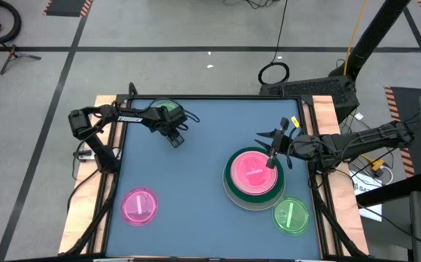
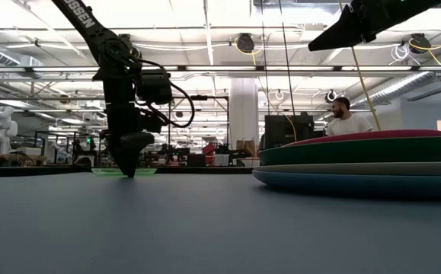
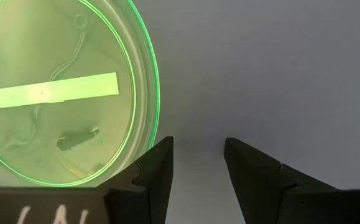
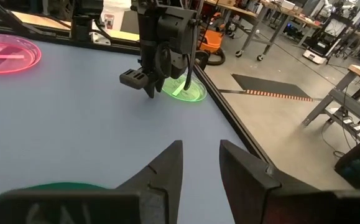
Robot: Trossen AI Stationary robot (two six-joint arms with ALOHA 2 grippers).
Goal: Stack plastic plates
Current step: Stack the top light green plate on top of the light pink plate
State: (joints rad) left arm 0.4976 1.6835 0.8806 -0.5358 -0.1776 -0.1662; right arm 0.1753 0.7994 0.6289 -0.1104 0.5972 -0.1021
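**Thin plastic plates scattered over a blue counter, both grippers empty**

Far left, near edge of counter [image 1: 195, 218]: small translucent pink plate [image 1: 139, 206]. Far side: small green plate [image 1: 168, 110], partly under left gripper [image 1: 175, 140], fingers spread, pinching nothing, tips low beside the rim. Right of centre: stack [image 1: 253, 177], pink on green on wider plates. Above it: right gripper [image 1: 272, 159], spread, empty. Near right corner: second green plate [image 1: 291, 215]. Probably light, stiff, slippery; shallow rims the only purchase, best pinched at the edge. Exact stack count unclear.
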